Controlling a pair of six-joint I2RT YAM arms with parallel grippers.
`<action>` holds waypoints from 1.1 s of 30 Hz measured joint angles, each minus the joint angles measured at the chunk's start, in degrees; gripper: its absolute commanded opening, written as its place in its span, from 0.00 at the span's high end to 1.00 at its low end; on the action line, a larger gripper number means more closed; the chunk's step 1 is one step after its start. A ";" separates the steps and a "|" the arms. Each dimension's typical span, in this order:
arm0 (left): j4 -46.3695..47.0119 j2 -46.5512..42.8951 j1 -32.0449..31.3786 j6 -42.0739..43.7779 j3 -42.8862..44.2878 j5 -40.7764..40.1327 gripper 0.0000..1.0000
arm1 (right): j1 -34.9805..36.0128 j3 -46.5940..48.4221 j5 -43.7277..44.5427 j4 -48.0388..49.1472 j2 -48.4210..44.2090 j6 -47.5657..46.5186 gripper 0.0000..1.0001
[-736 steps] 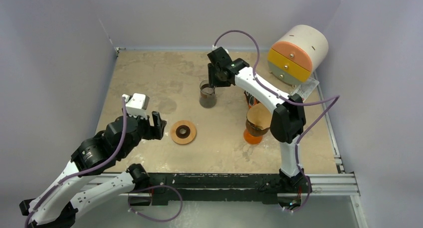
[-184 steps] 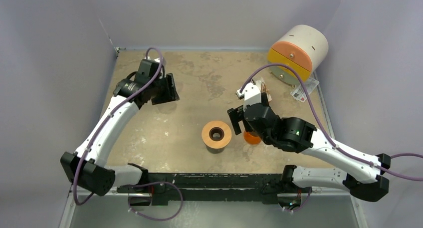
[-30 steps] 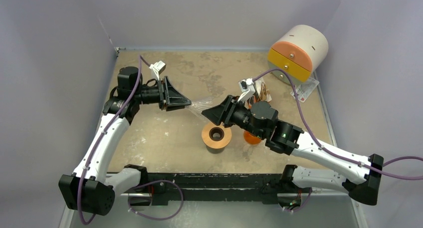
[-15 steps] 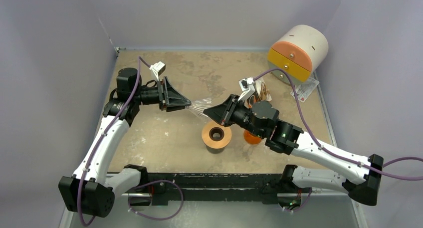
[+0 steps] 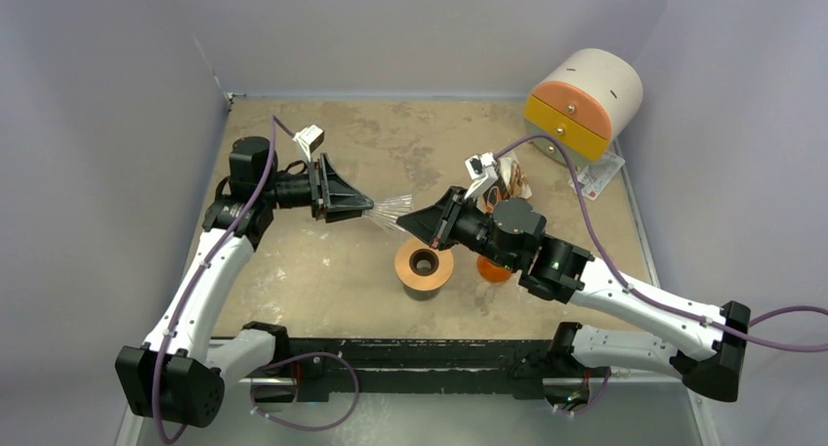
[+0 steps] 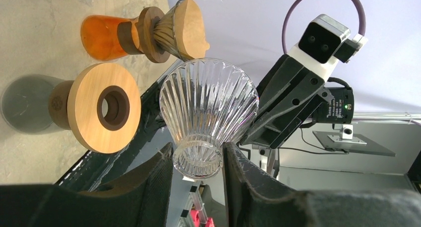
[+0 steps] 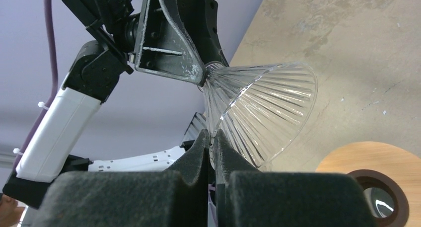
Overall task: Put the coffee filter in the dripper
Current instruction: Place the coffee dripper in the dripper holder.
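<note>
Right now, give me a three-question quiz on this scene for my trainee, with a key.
1. True or false: the dripper is held clear of the ring.
2. Which tool grips the dripper's narrow end? A. left tool B. right tool C. neither
3. Fill in: the right tool pinches the dripper's ____.
Key: 1 true; 2 A; 3 rim.
</note>
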 measured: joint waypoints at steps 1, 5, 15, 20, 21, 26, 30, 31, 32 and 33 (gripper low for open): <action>-0.44 -0.13 0.00 0.15 0.00 -0.09 0.58 | 0.00 0.00 -0.15 -0.20 -0.02 -0.35 1.00; -4.48 -0.44 -0.02 2.64 0.26 -0.76 0.51 | 0.00 1.86 -0.63 -3.89 0.39 -3.98 1.00; -24.30 -0.46 -0.02 16.15 12.04 -6.93 0.47 | 0.00 18.67 -0.85 -22.51 7.52 -25.38 1.00; -33.35 -0.48 -0.02 22.21 18.56 -11.61 0.47 | 0.04 25.77 -4.20 -31.43 11.43 -39.41 1.00; -34.62 -0.55 -0.02 23.08 19.74 -12.17 0.48 | 0.15 27.08 -5.09 -33.40 12.35 -42.62 1.00; -38.47 -0.81 -0.02 25.79 23.47 -13.11 0.49 | 4.28 31.58 -6.25 -41.86 15.56 -59.21 1.00; -40.74 -0.42 -0.02 27.23 25.66 -13.16 0.50 | 10.54 32.24 -6.80 -47.52 15.91 -73.05 1.00; -41.29 -0.09 -0.02 27.71 26.53 -13.16 0.51 | 11.85 32.46 -7.19 -49.20 16.02 -76.52 1.00; -41.81 0.31 -0.02 28.20 27.47 -13.16 0.51 | 12.96 32.92 -7.93 -51.10 16.24 -79.93 1.00; -42.34 0.70 -0.02 28.61 28.41 -13.14 0.51 | 13.75 33.40 -8.44 -52.78 16.55 -83.10 1.00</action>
